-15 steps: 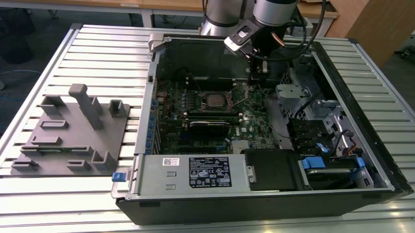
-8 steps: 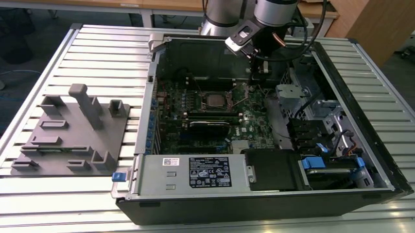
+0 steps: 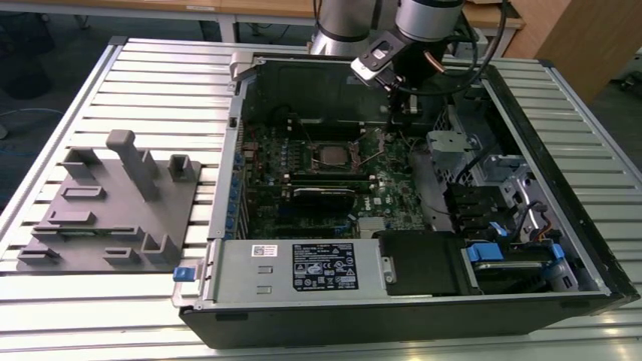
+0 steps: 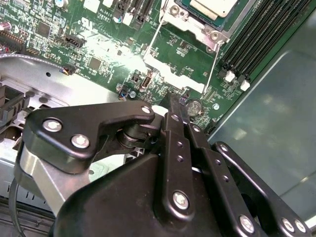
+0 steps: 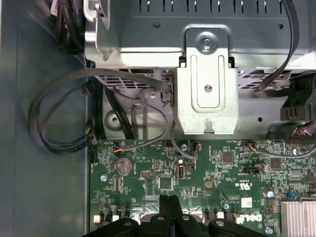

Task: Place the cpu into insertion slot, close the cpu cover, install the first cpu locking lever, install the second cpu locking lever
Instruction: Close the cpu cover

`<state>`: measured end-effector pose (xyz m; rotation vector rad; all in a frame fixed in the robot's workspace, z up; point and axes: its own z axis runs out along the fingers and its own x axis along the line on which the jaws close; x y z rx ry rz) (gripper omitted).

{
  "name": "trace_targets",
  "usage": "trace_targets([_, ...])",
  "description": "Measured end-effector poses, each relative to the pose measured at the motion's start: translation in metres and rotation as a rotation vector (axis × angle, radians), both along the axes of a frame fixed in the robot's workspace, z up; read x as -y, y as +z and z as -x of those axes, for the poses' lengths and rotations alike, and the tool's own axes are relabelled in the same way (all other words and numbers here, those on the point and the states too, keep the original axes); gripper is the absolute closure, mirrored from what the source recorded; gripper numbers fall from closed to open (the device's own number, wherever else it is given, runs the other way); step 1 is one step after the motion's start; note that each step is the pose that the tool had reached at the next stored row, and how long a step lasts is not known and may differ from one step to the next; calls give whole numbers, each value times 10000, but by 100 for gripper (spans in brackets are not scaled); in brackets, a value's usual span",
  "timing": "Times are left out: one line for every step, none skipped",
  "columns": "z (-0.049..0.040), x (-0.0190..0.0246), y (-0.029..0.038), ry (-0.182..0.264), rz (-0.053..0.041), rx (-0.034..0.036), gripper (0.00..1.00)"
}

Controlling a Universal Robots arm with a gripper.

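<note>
The cpu lies flat in the insertion slot on the green motherboard inside the open case. In the second wrist view its silver top sits inside the silver cpu cover. Two thin wire locking levers run out from the socket towards my gripper. My gripper hangs just to the exterior view's right of the socket. Both wrist views show its black fingers pressed together, shut on nothing I can see, low over the board beside a coin cell.
A grey fixture block stands on the slatted table at the exterior view's left. A power supply fills the case's near side. A metal bracket and looped cables lie beyond the fingertips. Black memory slots flank the socket.
</note>
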<state>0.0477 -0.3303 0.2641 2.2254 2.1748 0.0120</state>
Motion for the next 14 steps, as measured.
trace_targets([-7,-1,-1,0,0,0,90])
trace_targets([-14,-1,-2,0,0,0,90])
trace_targets([-19,-1,-2,0,0,0,90])
trace_targets([-20,-1,-2,0,0,0,90])
trace_targets([-20,-1,-2,0,1,0,90])
trace_targets([-20,-2,-3,-1,0,0,90])
trace_targets([-20,-1,-3,-1,0,0,90])
trace_targets([-20,-2,-6,0,-2,1,90])
trace_targets([-20,-2,-12,0,-6,2,90])
trace_targets([-20,-2,-16,0,-3,1,90])
trace_targets([-20,-1,-19,0,0,0,90])
trace_targets([-21,-2,-22,0,0,0,90])
trace_targets([-24,-3,-24,1,2,0,90])
trace_targets([-28,-4,-28,1,0,0,90])
